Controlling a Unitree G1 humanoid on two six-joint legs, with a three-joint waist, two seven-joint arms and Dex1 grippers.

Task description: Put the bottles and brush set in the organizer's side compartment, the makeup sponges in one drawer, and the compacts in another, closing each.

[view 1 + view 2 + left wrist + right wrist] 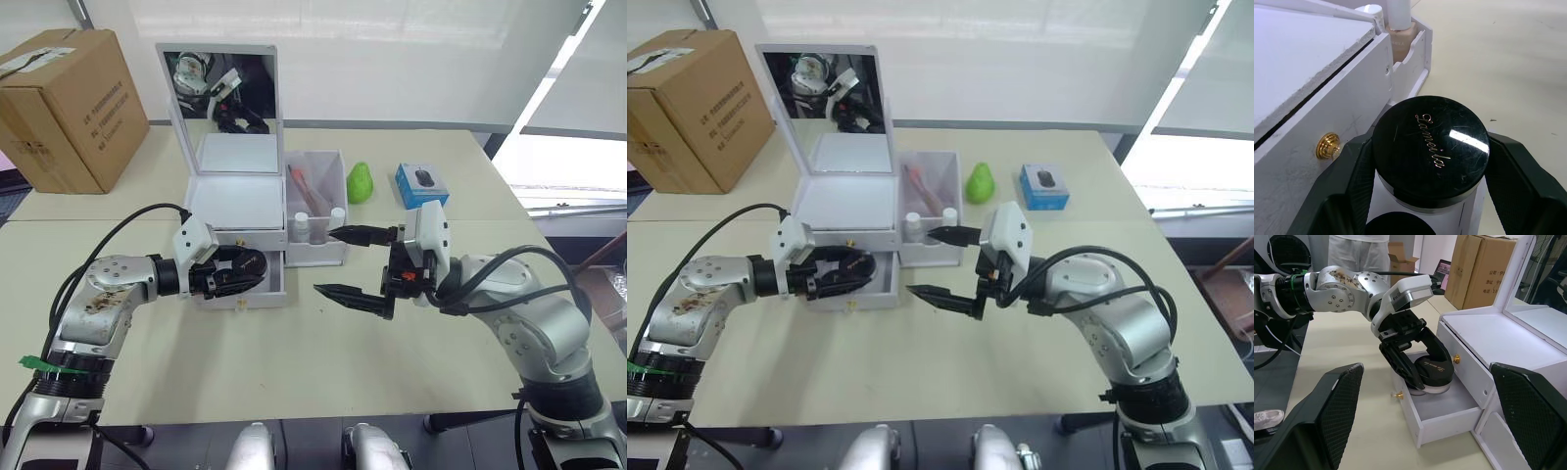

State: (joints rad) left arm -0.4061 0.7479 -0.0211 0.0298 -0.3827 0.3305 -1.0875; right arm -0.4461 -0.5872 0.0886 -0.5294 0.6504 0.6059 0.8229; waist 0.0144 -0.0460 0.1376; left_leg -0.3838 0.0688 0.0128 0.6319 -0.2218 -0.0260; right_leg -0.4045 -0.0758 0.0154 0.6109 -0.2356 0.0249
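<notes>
At the upper left of the head view we see a brown cardboard box (pixel 69 108) on the surface (pixel 323 362). Just right of it stands the organizer (pixel 235 196), its mirror lid (pixel 223 86) upright. The upper drawer is shut; the lower drawer (pixel 1442 416) is pulled out toward the front. Our left gripper (pixel 240 272) reaches over that open drawer with its jaws clamped on one of the compacts (pixel 1431 147), a black-lidded round case with a white rim, held just above the drawer's inside. In the left wrist view the edge of a second black lid (pixel 1396 225) shows in the drawer below it.

Right of the drawers is the side compartment (pixel 315 211), holding the brush set (pixel 302 186) and two white-capped bottles (pixel 318 223) in its front section. Right of centre, our right gripper (pixel 355 264) hovers over the surface just beside the compartment, jaws wide apart and empty. Behind it, toward the upper right, lie a green object (pixel 361 182) and a small blue box (pixel 422 183).
</notes>
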